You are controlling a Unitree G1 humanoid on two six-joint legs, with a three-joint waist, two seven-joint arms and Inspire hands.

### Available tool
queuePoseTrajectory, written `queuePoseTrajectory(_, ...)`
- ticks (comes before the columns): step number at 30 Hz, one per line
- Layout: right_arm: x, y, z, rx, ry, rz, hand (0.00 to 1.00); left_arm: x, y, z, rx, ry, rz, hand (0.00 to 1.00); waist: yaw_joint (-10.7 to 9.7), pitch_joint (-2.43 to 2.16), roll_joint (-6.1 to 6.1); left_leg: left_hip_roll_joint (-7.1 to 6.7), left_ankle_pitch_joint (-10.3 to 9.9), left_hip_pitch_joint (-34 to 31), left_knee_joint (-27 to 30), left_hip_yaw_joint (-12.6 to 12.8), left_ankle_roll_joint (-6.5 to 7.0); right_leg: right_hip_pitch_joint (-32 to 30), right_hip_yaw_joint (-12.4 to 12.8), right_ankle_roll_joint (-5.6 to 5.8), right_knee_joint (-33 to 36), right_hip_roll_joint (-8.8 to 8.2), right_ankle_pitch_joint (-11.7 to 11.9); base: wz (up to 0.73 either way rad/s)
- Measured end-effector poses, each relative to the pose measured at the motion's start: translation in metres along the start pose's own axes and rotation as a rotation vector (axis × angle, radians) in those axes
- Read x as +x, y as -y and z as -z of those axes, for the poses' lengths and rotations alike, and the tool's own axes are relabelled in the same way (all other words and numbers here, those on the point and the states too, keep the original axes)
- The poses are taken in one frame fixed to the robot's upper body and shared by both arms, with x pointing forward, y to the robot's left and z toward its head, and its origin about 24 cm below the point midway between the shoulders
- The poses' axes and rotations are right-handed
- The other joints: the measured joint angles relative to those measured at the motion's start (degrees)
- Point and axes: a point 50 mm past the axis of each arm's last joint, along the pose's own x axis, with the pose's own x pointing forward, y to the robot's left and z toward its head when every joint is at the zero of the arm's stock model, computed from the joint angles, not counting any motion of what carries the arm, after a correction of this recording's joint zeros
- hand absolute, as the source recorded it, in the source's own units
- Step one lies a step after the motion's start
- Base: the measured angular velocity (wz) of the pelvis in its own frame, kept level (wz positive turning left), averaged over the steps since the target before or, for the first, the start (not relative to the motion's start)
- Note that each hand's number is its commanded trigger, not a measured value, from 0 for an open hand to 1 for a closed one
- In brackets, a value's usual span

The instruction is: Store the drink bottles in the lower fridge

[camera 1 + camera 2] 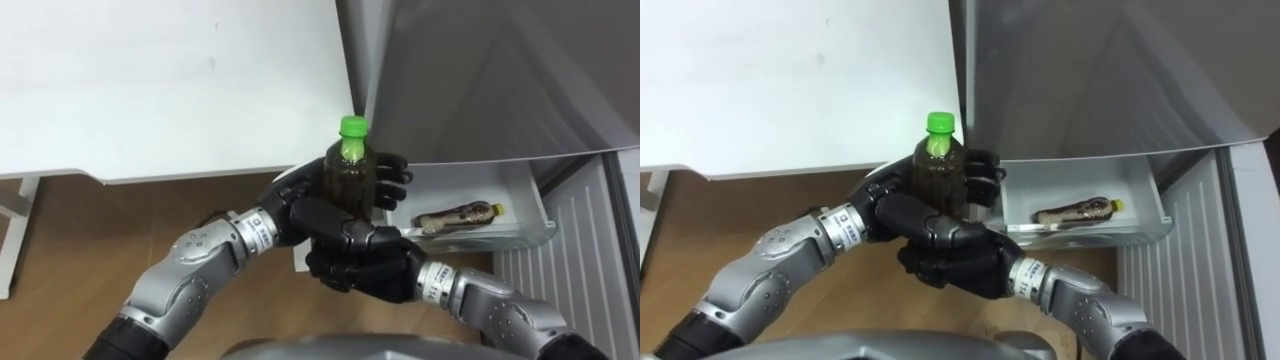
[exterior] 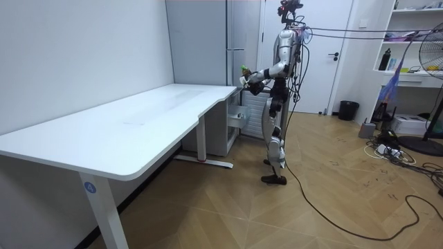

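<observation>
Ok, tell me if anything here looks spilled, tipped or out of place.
Nothing spilled. The green-capped bottle is upright, held by the left hand and right hand. A second bottle lies on its side, askew, in the open fridge drawer.

Left hand (image 1: 288, 198) and right hand (image 1: 360, 262) both on the bottle, left fingers opening.

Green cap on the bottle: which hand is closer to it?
Left. The left hand wraps the bottle just under the green cap; the right hand grips lower, near its base.
</observation>
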Motion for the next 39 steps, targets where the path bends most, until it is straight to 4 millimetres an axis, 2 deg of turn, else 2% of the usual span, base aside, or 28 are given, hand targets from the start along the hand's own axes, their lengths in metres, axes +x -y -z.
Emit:
queuePoseTrajectory(4, 0.0, -0.001, 0.001, 0.007, 0.005, -0.003, 1.0, 0.0, 0.0, -0.001, 0.001, 0.005, -0.001, 0.0, 0.01, -0.07, 0.09, 0.0, 0.0, -0.03, 0.07, 0.01, 0.0, 0.18, -0.07, 0.0, 0.11, 0.0, 0.0, 0.0)
queuePoseTrajectory(10, -0.001, -0.002, -0.002, 0.028, 0.049, -0.02, 1.0, 0.005, 0.001, -0.014, 0.029, 0.037, 0.017, 0.0, 0.04, -0.04, 0.16, 0.04, -0.01, -0.7, 0.74, -0.01, 0.0, -0.21, 0.07, -0.01, 0.81, -0.05, 0.0, 0.0)
queuePoseTrajectory(16, -0.003, -0.003, -0.005, 0.027, 0.078, -0.059, 1.0, 0.003, 0.007, -0.04, 0.081, 0.142, 0.027, 0.0, -0.06, 0.35, 0.88, 0.14, -0.02, -0.82, 0.66, 0.03, -0.01, -0.61, 0.07, -0.07, 1.03, 0.01, 0.05, 0.0)
queuePoseTrajectory(22, -0.01, -0.002, 0.006, 0.054, 0.058, -0.053, 1.0, -0.003, 0.013, -0.071, 0.148, 0.285, 0.035, 0.0, 0.63, 0.52, 1.49, 0.15, -0.02, -0.79, 0.46, 0.11, -0.01, -0.7, -0.1, -0.08, 0.85, -0.02, 0.05, 0.0)
queuePoseTrajectory(25, -0.016, 0.0, 0.013, 0.072, 0.048, -0.032, 1.0, -0.008, 0.026, -0.091, 0.183, 0.383, 0.081, 0.0, 1.62, 0.53, 1.56, 0.14, -0.01, -0.24, -0.03, 0.3, -0.01, -0.4, -0.07, -0.07, 0.77, -0.04, 0.04, -0.01)
queuePoseTrajectory(29, -0.025, 0.004, 0.015, 0.078, 0.065, 0.005, 1.0, -0.017, 0.029, -0.109, 0.207, 0.485, 0.082, 0.0, 2.75, 0.57, 1.64, 0.12, -0.01, 1.13, -0.28, 0.34, -0.01, 1.08, -0.3, 0.0, -0.06, -0.04, -0.01, -0.01)
queuePoseTrajectory(34, -0.04, 0.011, 0.018, 0.087, 0.097, 0.071, 1.0, -0.035, 0.025, -0.135, 0.259, 0.623, -0.026, 0.0, 4.35, 0.42, 1.88, 0.1, -0.01, 1.54, -1.05, 0.32, -0.02, 1.07, -0.58, 0.05, -0.44, -0.04, -0.06, 0.0)
queuePoseTrajectory(37, -0.049, 0.015, 0.021, 0.076, 0.09, 0.117, 1.0, -0.048, 0.013, -0.146, 0.268, 0.68, -0.151, 0.0, 6.03, 0.14, 2.39, 0.16, -0.01, 2.07, -1.15, 0.74, -0.02, 1.25, -0.44, 0.06, -0.17, 0.0, -0.08, -0.09)
queuePoseTrajectory(39, -0.057, 0.02, 0.021, 0.053, 0.09, 0.164, 1.0, -0.065, 0.001, -0.152, 0.274, 0.736, -0.273, 0.0, 7.02, 0.04, 2.9, 0.18, -0.01, 2.51, -1.27, 1.01, -0.02, 1.82, -0.61, 0.06, -0.16, -0.06, -0.08, -0.08)
